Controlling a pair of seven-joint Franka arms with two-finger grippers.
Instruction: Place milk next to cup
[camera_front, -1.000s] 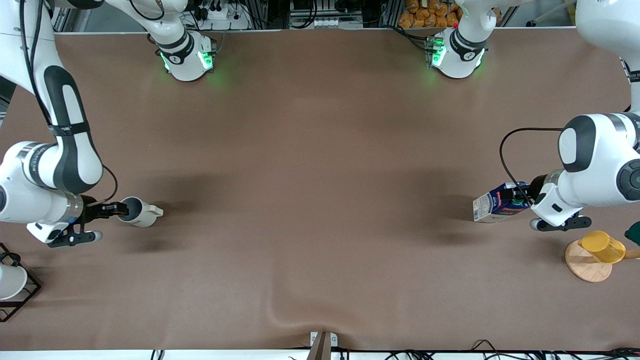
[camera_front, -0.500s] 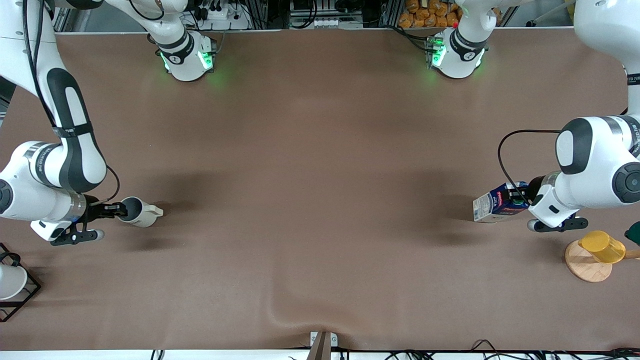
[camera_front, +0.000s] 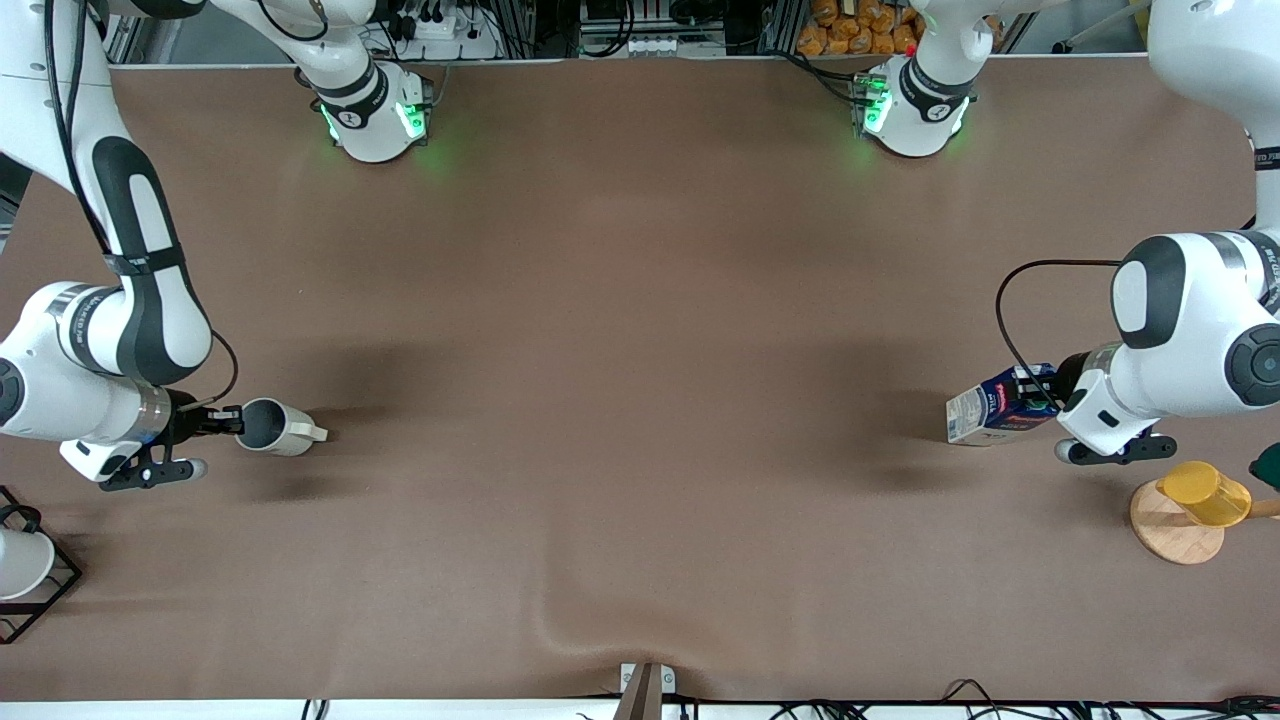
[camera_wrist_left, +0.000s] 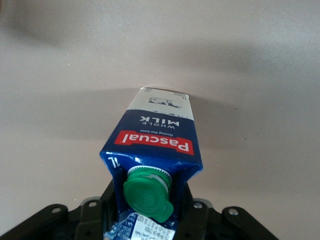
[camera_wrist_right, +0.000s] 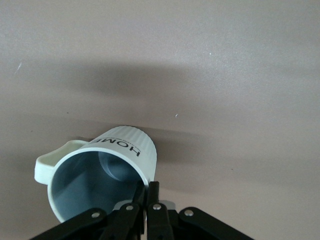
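Note:
The milk (camera_front: 990, 411), a dark blue carton with a green cap, stands upright at the left arm's end of the table. My left gripper (camera_front: 1040, 397) is shut on its gabled top, one finger on each side beside the cap (camera_wrist_left: 148, 192). The red band and white panel show in the left wrist view on the carton (camera_wrist_left: 155, 135). The cup (camera_front: 275, 427), an off-white mug with a grey inside, stands upright at the right arm's end. My right gripper (camera_front: 234, 424) is shut on its rim, one finger inside the mug (camera_wrist_right: 100, 175) and one outside.
A translucent yellow plastic cup (camera_front: 1205, 493) hangs on a wooden mug stand with a round base near the left arm's end, nearer to the front camera than the milk. A white vessel in a black wire frame (camera_front: 25, 570) stands at the right arm's end.
The right gripper has closed on the mug's rim, and the mug has barely moved. The left arm with the milk has shifted very little.

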